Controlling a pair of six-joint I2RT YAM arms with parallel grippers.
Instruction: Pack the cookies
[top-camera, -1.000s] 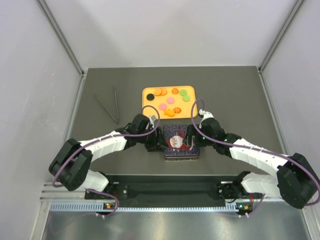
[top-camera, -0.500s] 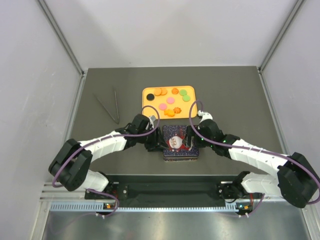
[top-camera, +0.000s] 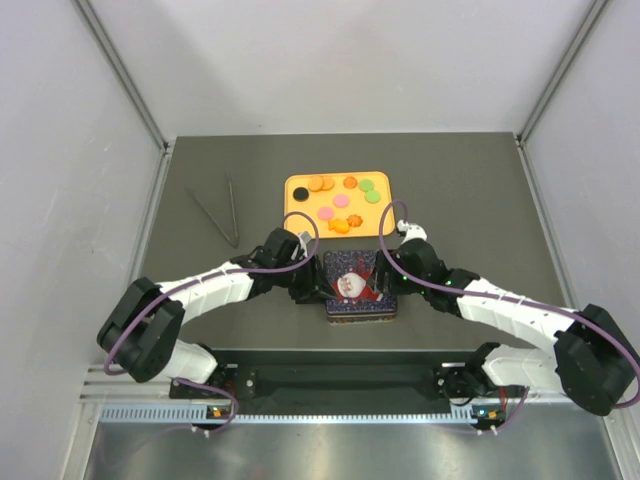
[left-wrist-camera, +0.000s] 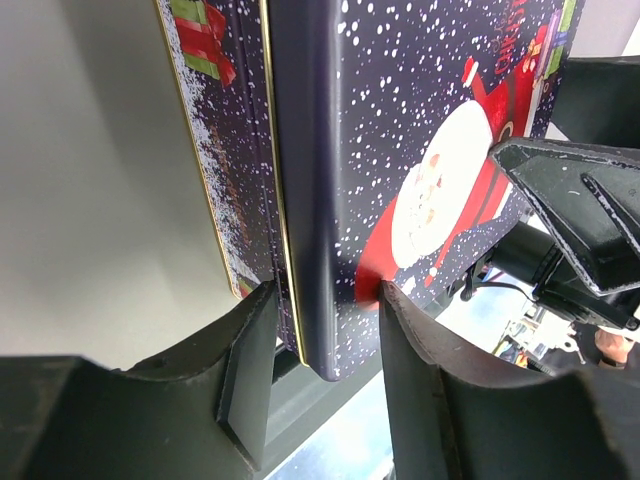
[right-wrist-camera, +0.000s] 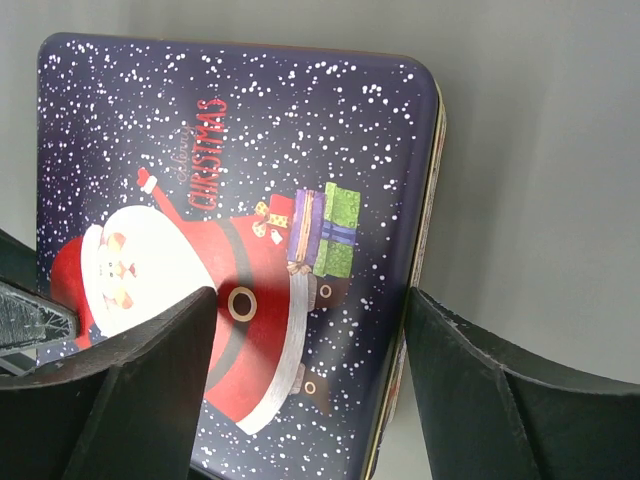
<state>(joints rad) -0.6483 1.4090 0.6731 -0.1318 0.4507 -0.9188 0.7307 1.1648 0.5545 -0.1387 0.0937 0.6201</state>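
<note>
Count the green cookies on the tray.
2. One green cookie near the orange tray's far right corner, another just nearer the closed tin, which could hide more.

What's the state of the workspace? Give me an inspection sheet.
Surface: dark table, no spills seen.
Job's things: cookies loose on the orange tray, none packed; tin by the arms, Santa lid on it.
Clutter: tongs left of the tray.
Grippers: left gripper straddles the lid's edge, grip unclear; right gripper open, astride the tin's right edge.
Cables: purple cables loop along both arms, one near the tray's corner.
Surroundings: grey walls on three sides; equipment and what looks like part of a person beyond the table.
</note>
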